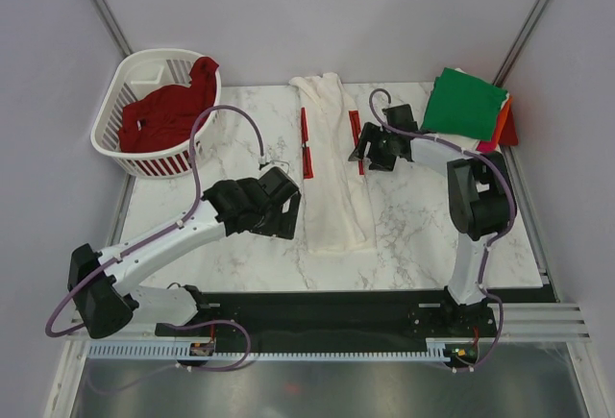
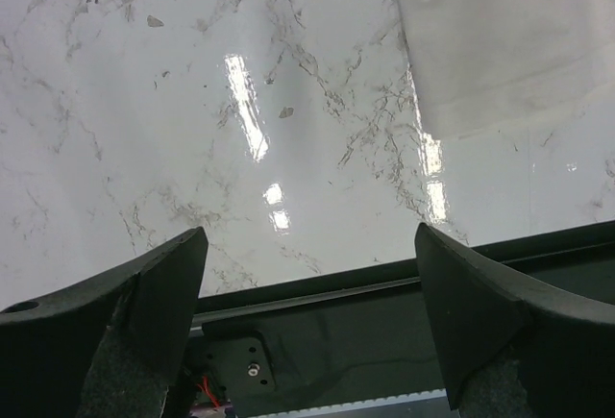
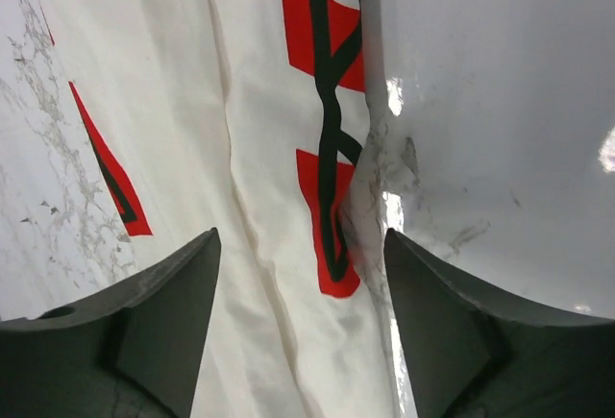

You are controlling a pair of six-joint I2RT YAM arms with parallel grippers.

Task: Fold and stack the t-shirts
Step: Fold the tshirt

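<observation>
**Step in hand.** The white t-shirt lies on the table as a narrow strip running from 12 o'clock to 6 o'clock through the table centre. The lengthwise folds appear complete and the cross fold is judged to be the step in hand. A stack topped by the green t-shirt sits at 2 o'clock. The dark red t-shirt lies unfolded in the basket at 10 o'clock.

**Jaw state.** The left gripper and the right gripper both have their jaws spread, and neither holds anything.

**Position of the shirt relative to the jaws.**
- Left gripper: it stands at 9 o'clock of the strip's lower half. In the left wrist view only bare marble lies between the fingers, and the shirt's corner sits apart at 1 o'clock.
- Right gripper: it stands at 3 o'clock of the strip's upper half. In the right wrist view the shirt's edge with its red print runs between the fingers toward 12 o'clock, with bare table from 1 to 3 o'clock. Whether the fingers touch the cloth cannot be told.

**Next move.** The cross fold likely calls for each gripper to pinch one corner of the same end. The left gripper would first have to shift toward 3 o'clock to reach the cloth. The loose layers may slip apart if only the top ply is caught.
</observation>
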